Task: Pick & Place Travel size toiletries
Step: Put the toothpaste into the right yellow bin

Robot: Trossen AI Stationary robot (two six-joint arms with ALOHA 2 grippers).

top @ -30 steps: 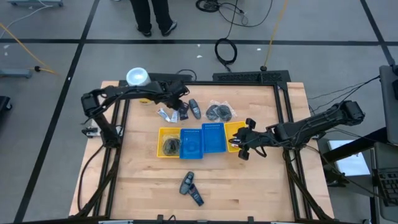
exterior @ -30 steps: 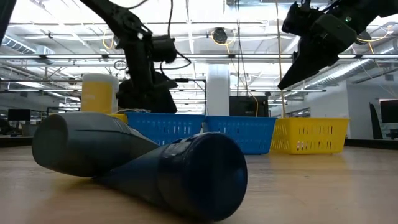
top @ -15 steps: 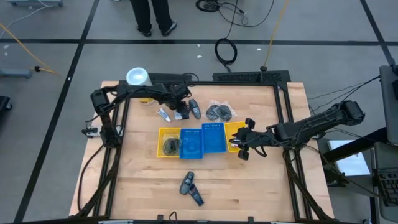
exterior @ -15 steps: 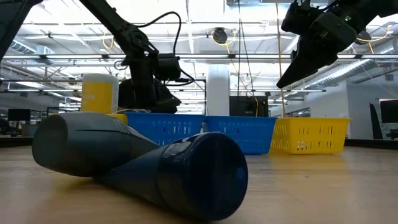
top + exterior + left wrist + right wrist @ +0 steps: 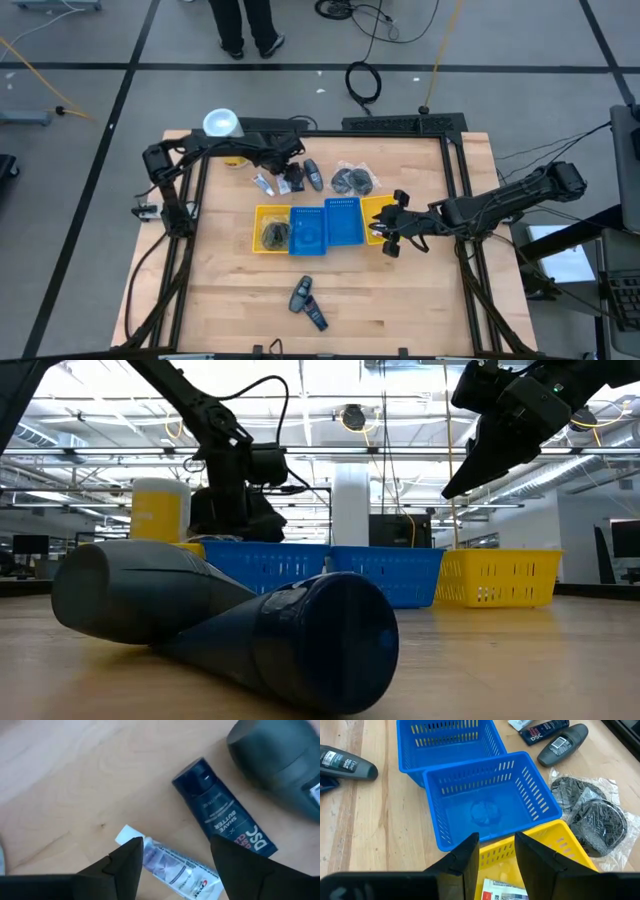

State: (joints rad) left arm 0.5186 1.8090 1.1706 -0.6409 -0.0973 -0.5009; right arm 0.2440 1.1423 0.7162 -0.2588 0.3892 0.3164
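Between the left gripper's two spread dark fingers, a small white printed tube lies flat on the wooden table; the fingers stand apart to either side of it, gripping nothing. Just beside the tube a dark navy squeeze tube with white lettering lies at a slant, and past that a dark grey oval bottle. From above, this gripper sits at the table's far side, over that cluster, near a yellow canister with a white lid.

Right gripper hangs over a yellow plastic basket, fingers partly apart with nothing between them; a white printed packet lies in the basket below. Next along the row come two blue plastic baskets, then a second yellow basket holding a dark bundle. Clear packets with dark round contents lie beyond the row.

Near the table's front edge, well apart from both arms, a grey bottle and a navy tube lie touching.
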